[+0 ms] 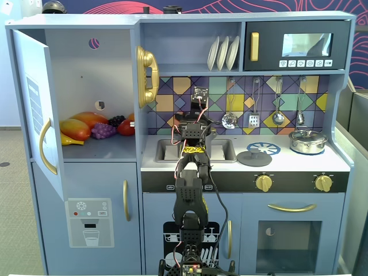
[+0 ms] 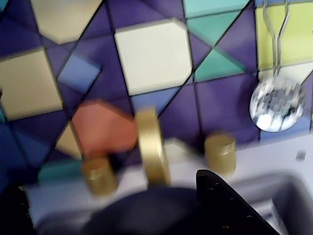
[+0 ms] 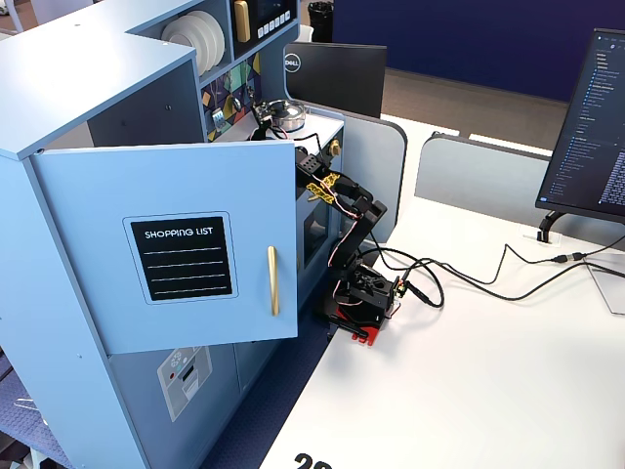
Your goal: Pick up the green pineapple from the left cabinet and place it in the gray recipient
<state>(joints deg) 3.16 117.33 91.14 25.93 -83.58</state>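
Observation:
The left cabinet (image 1: 86, 69) stands open, with mango toys (image 1: 77, 127) and purple grapes (image 1: 103, 131) on its shelf. No green pineapple shows in any view. My arm (image 1: 190, 190) reaches up over the sink (image 1: 221, 150). My gripper (image 1: 194, 135) is above the basin and faces the tiled wall. In the wrist view the gripper (image 2: 110, 188) holds the gray recipient, with one black finger (image 2: 230, 205) at the lower right and the other at the lower left corner. A blurred dark gray round shape (image 2: 156, 210) lies between them; it looks like the gray recipient.
The gold faucet (image 2: 152, 147) and its two knobs stand just beyond the gripper. A flat gray lid (image 1: 253, 158) and a silver lidded pot (image 1: 308, 141) sit on the counter to the right. The open cabinet door (image 3: 176, 254) hides the gripper in a fixed view.

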